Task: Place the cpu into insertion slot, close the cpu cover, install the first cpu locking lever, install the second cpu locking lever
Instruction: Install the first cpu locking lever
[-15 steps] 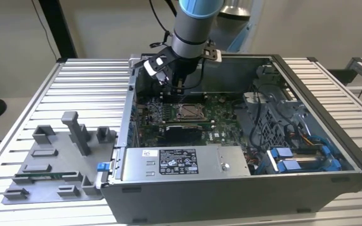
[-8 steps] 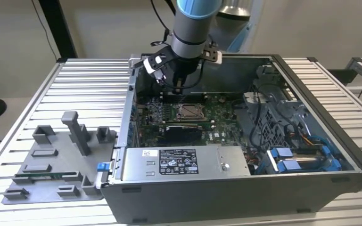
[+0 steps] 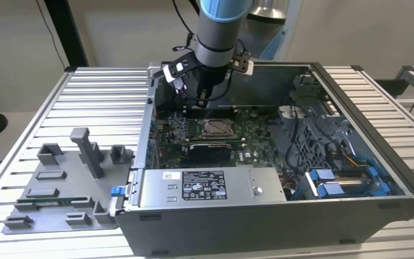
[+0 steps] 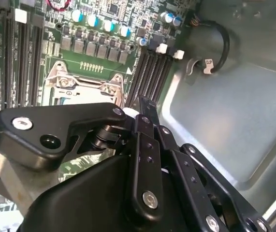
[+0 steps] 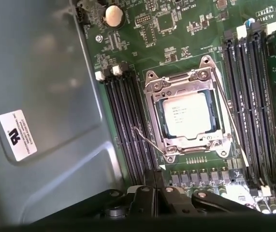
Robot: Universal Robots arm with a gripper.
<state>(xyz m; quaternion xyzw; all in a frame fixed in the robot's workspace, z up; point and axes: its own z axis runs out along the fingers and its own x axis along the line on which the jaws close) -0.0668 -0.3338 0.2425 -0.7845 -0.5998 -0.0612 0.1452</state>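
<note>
While looking into computer case (image 3: 264, 229), noted cpu (image 5: 188, 115) lying in insertion slot (image 5: 170, 155) under shut cpu cover (image 5: 153, 104); gripper (image 5: 153, 178) near slot, fingers (image 5: 147, 183) pressed together.

Your claw (image 4: 142, 110) sits right in front of the insertion slot (image 4: 85, 85), so you just get its silvery rim poking out on the green board (image 4: 50, 50), black memory slots (image 4: 151, 72) beside it.

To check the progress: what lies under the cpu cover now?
In the window of the cpu cover shows the silvery top of the cpu. The frame covers the chip's edges; what lies beneath the chip is hidden.
</note>
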